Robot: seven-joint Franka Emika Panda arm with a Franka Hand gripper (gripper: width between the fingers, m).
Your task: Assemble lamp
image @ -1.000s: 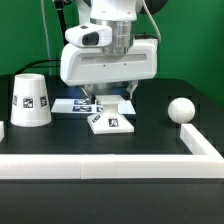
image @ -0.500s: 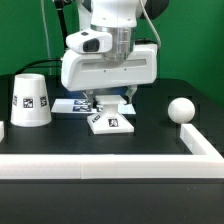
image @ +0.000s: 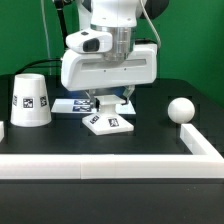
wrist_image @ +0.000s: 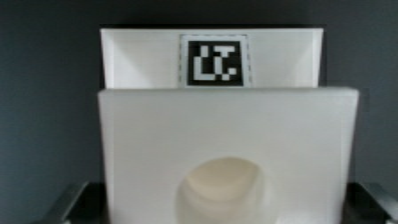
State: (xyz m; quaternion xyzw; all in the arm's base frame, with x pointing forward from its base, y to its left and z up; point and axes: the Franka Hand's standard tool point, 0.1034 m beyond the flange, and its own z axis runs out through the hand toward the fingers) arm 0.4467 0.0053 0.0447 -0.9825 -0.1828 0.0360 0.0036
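Note:
The flat square lamp base [image: 108, 123] lies on the black table at the centre, tags on its sloping sides. My gripper [image: 110, 104] is down on its far edge, and its fingers stand against the base's two sides. In the wrist view the base [wrist_image: 222, 130] fills the picture, with its round socket hole [wrist_image: 228, 190] near me and a tag [wrist_image: 214, 60] beyond it. The dark fingers [wrist_image: 68, 205] show only at the base's edges. The cone shade [image: 30, 100] stands at the exterior view's left. The ball-headed bulb [image: 180, 110] lies at the right.
The marker board [image: 68, 105] lies flat behind the base, partly hidden by my gripper. A white raised wall [image: 110, 166] runs along the table's front and turns back at the right [image: 198, 142]. A small white block [image: 2, 130] sits at the left edge.
The base has shifted slightly toward the exterior view's left, with the gripper on it. The shade and the bulb have not moved.

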